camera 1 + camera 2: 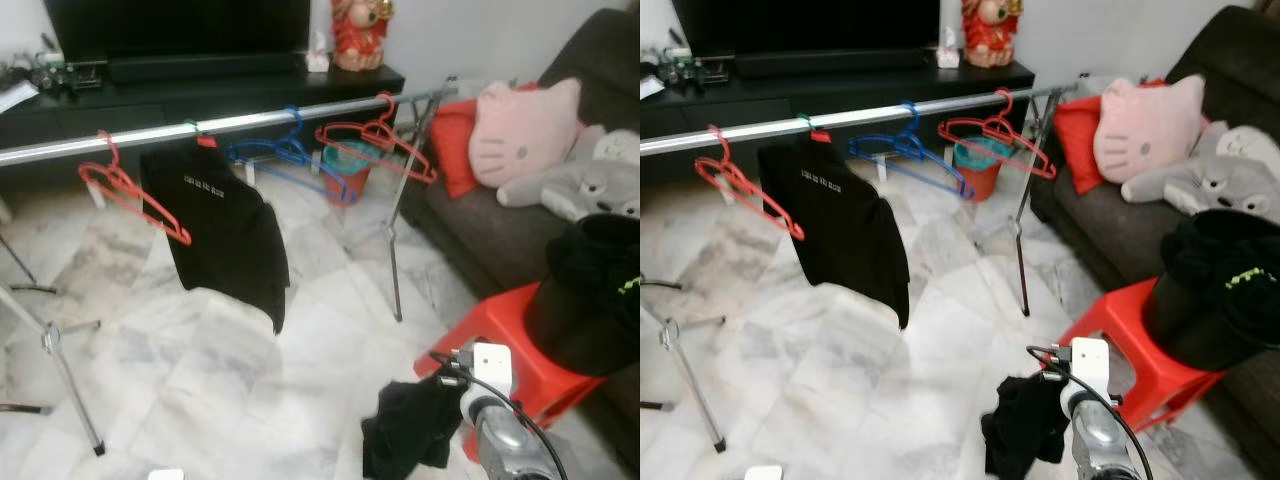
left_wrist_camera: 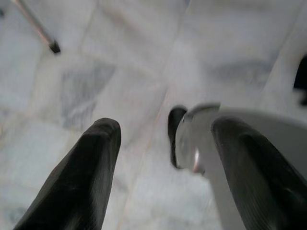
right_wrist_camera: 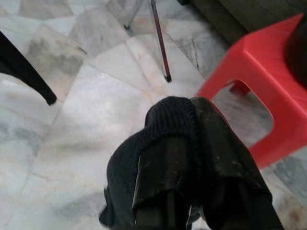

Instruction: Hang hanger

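A silver clothes rail point(image 1: 250, 121) runs across the room. On it hang a red hanger point(image 1: 130, 195) at the left, a black shirt point(image 1: 225, 235) on its own hanger, a blue hanger point(image 1: 290, 155) and a red hanger point(image 1: 385, 140) towards the right end. Low at the front right, my right gripper point(image 3: 192, 110) is shut on a black garment point(image 1: 405, 430) that droops over its fingers above the floor, well short of the rail. My left gripper point(image 2: 165, 127) hangs open over the marble floor, holding nothing.
A red stool point(image 1: 510, 345) beside my right arm carries a pile of black clothes point(image 1: 590, 290). Behind it is a dark sofa point(image 1: 480, 240) with plush toys. The rail's legs point(image 1: 395, 250) and a left stand point(image 1: 60, 370) rest on the floor. A TV cabinet point(image 1: 200, 90) lines the far wall.
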Motion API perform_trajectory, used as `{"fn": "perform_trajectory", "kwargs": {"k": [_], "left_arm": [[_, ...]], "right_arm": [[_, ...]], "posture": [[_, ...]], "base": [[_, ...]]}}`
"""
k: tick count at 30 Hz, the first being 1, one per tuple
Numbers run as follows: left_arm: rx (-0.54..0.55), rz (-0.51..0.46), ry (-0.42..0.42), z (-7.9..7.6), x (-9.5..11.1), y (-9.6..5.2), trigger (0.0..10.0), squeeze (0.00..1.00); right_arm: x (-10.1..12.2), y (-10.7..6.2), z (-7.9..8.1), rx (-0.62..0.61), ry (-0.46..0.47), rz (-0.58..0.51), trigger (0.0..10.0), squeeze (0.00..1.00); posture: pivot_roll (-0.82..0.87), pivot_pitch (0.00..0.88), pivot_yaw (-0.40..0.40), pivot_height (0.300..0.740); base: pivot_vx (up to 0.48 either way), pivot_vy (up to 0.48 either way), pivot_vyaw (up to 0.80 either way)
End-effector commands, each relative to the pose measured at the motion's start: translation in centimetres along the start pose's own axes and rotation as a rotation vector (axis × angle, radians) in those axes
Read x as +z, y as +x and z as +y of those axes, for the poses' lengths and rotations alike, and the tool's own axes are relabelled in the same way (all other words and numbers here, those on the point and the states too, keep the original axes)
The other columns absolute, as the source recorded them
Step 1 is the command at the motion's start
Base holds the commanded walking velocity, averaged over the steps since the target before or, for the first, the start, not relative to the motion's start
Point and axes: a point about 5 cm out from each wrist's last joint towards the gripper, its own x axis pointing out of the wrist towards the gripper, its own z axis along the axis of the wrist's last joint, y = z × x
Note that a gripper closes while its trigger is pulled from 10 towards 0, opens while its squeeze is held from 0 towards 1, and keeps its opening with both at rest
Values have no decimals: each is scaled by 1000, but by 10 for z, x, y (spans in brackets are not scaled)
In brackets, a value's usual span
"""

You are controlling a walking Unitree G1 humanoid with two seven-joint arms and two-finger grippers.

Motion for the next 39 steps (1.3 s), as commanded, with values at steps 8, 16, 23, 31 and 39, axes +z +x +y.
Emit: {"fn": "perform_trajectory", "kwargs": {"k": [8, 16, 23, 31, 39], "left_arm": [[28, -599, 9, 12, 153, 12, 10000, 0], [-25, -871, 31, 0, 199, -12, 10000, 0], [-55, -903, 10, -13, 204, -24, 10000, 0], [-36, -880, 4, -10, 208, -26, 10000, 0], [-34, -880, 3, -12, 217, -28, 10000, 0]], "right_arm": [[8, 1, -1, 2, 6, -49, 10000, 0], [14, 2, -1, -1, 10, -84, 10000, 0], [16, 2, -1, -9, 3, -99, 10000, 0], [16, 2, 3, 16, -28, -110, 10000, 0], [17, 2, 5, 24, -15, -110, 10000, 0]], "posture": [[-4, 0, -78, 740], [-7, 0, -76, 740], [-15, 0, -73, 740], [-13, 0, -73, 740], [-12, 0, -75, 740]], "base": [[0, 0, 0], [0, 0, 0], [0, 0, 0], [0, 0, 285], [263, 0, 88]]}}
